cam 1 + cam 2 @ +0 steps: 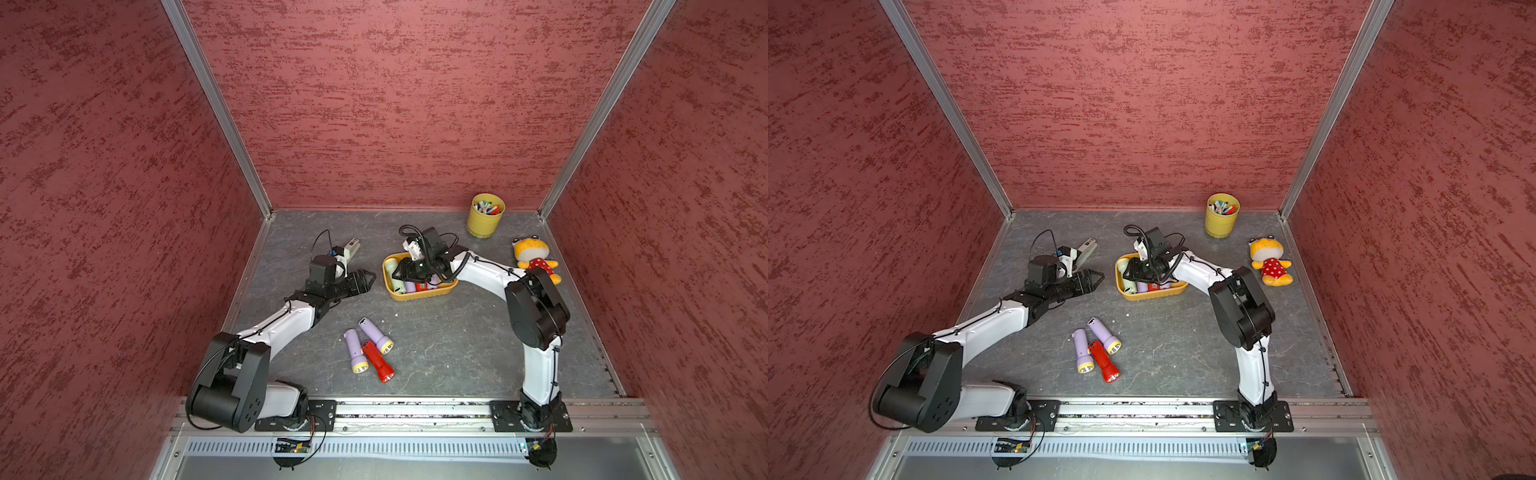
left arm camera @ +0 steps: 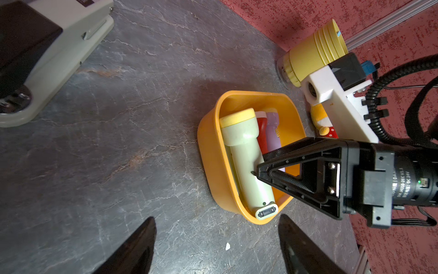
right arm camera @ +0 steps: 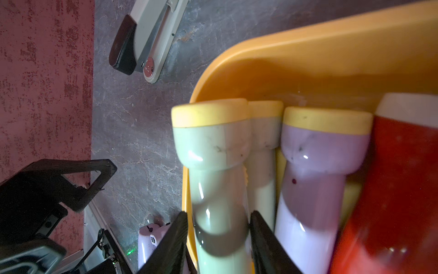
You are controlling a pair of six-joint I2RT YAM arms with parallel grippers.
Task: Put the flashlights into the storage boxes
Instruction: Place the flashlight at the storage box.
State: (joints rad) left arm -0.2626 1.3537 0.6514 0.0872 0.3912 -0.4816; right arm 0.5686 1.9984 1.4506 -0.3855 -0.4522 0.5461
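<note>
The orange-yellow storage box [image 1: 419,296] [image 2: 211,142] sits mid-table and holds several flashlights. My right gripper [image 1: 399,272] [image 3: 218,215] reaches into its left end, part open around a pale green flashlight [image 3: 213,147] [image 2: 244,151] that lies along the box's wall. Beside it lie another pale green one [image 3: 263,142], a lilac one [image 3: 320,161] and a red one [image 3: 403,178]. Two lilac flashlights [image 1: 354,349] [image 1: 376,332] and a red flashlight [image 1: 377,360] lie together on the table nearer the front. My left gripper [image 1: 368,276] [image 2: 216,220] hangs open and empty just left of the box.
A grey-white stapler [image 1: 351,248] [image 2: 59,59] lies at the back left behind my left wrist. A yellow cup of pens [image 1: 485,216] stands at the back right. A yellow plush toy in a red dotted dress [image 1: 534,259] lies by the right wall.
</note>
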